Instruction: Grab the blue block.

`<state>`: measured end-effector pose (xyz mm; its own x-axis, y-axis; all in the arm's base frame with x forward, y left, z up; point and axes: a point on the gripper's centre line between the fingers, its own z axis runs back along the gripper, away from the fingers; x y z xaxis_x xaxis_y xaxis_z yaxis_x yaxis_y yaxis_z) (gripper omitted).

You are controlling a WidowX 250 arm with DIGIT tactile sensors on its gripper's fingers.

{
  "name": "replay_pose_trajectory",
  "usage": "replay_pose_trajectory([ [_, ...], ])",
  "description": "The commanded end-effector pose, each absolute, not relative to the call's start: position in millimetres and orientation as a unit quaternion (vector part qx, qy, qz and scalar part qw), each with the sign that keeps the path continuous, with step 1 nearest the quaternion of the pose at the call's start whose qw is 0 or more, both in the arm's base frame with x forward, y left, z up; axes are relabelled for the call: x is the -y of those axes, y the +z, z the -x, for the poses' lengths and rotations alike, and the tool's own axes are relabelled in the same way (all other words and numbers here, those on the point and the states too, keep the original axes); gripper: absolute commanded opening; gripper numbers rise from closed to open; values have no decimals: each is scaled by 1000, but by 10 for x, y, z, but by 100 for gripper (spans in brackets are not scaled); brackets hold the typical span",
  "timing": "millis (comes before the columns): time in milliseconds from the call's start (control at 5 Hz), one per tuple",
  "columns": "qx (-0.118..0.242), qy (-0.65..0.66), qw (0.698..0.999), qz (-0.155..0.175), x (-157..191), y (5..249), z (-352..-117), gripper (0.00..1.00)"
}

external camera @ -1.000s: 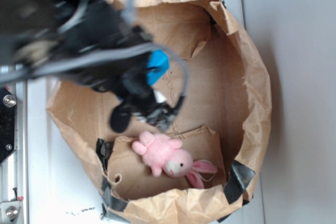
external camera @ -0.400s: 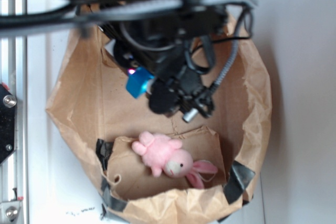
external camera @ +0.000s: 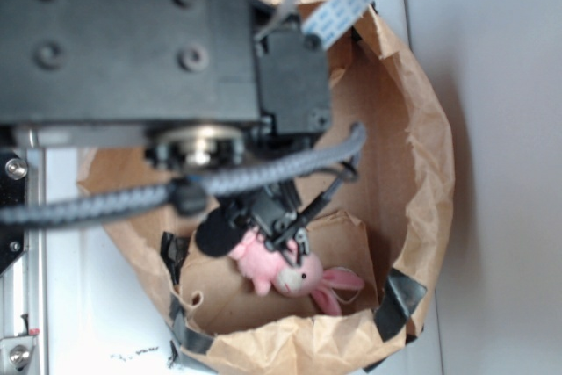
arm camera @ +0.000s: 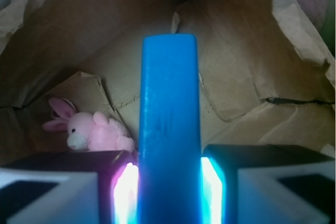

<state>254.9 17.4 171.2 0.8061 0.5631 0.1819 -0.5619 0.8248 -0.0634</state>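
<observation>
Fingers: in the wrist view the gripper (arm camera: 169, 192) has its 2 fingers (arm camera: 58, 195) pressed against both sides of the blue block (arm camera: 169, 129), gripping it.
Blue block: held upright between the fingers, its long face toward the wrist camera, its lower end cut off by the frame edge; it is raised above the bag floor.
Pink plush bunny (arm camera: 89, 128): lies on its side on a folded flap of paper, left of the block in the wrist view.
Brown paper bag (external camera: 421, 173): opened wide, crumpled walls all round, dark tape patches at the lower rim.
Table (external camera: 500, 217): pale, plain surface under and beside the bag; a metal rail with bolts runs along the left edge.
Hidden: in the exterior view the blurred black arm (external camera: 132, 41) and a braided cable cover the upper left of the bag, and the block cannot be made out there.
Hard to make out: the gripper's lower parts overlap the bunny's back; contact cannot be told.
</observation>
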Motion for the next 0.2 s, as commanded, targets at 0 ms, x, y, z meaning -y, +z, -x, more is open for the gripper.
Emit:
replay_pose_trajectory([
  [0,151,334,930,-24,-337,1861,-2598,0],
])
